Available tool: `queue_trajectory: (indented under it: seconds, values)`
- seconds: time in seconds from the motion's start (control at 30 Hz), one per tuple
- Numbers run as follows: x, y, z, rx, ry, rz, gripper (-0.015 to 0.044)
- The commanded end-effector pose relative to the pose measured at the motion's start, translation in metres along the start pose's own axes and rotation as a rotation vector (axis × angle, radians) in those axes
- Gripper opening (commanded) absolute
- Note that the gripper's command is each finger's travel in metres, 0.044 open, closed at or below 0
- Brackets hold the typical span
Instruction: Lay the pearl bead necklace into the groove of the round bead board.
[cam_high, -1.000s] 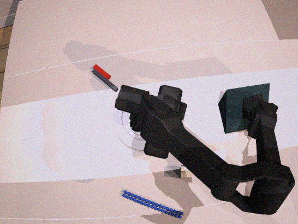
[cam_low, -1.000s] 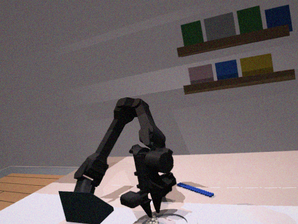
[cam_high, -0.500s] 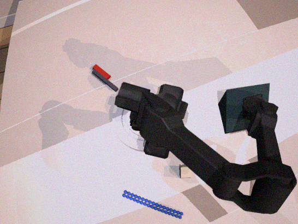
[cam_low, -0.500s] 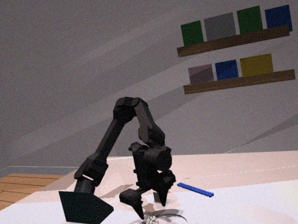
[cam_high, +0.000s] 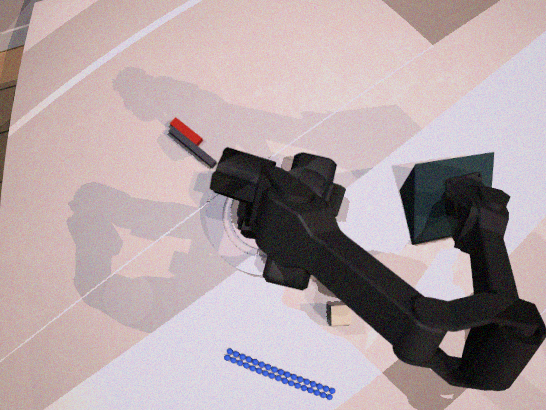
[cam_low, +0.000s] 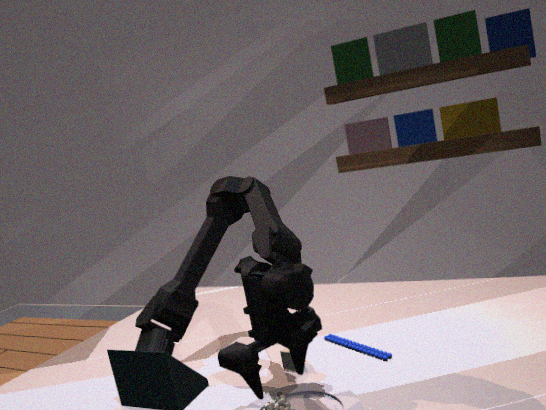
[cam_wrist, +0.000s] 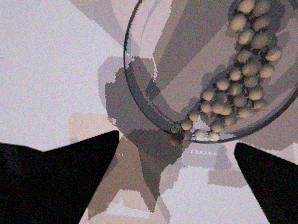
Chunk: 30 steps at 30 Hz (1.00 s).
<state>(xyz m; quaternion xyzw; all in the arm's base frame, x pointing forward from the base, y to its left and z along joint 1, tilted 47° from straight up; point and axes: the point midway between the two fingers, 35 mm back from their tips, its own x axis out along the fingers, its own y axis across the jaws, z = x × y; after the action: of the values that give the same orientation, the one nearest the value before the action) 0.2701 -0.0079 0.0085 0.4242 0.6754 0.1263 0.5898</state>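
Observation:
The round bead board (cam_wrist: 165, 60) (cam_high: 214, 234) (cam_low: 320, 397) is a clear shallow disc with a raised rim. The pearl bead necklace (cam_wrist: 235, 85) lies bunched in a curved heap along the board's right side. Its lowest beads rest at the near rim. My gripper (cam_wrist: 175, 141) (cam_low: 275, 367) is open and empty. Its two dark fingers stand wide apart just above the board's near edge, and nothing is between them. In the overhead view the arm hides the fingers and most of the board.
A red-and-grey block (cam_high: 187, 134) lies beyond the board. A blue bead strand (cam_high: 278, 374) (cam_low: 357, 346) lies straight on the table. A small beige block (cam_high: 339, 314) sits beside the arm. The dark teal base (cam_high: 430, 185) (cam_low: 150, 380) holds the arm.

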Motion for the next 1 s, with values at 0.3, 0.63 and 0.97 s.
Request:
queue_trajectory:
  seconds: [0.3, 0.63, 0.97]
  values:
    - [-0.007, -0.011, 0.004, 0.123, -0.002, -0.007, 0.0361]
    - [-0.022, -0.035, 0.010, 0.424, -0.003, -0.007, 0.0120]
    - [-0.013, -0.034, 0.011, 0.412, -0.008, -0.008, 0.0120]
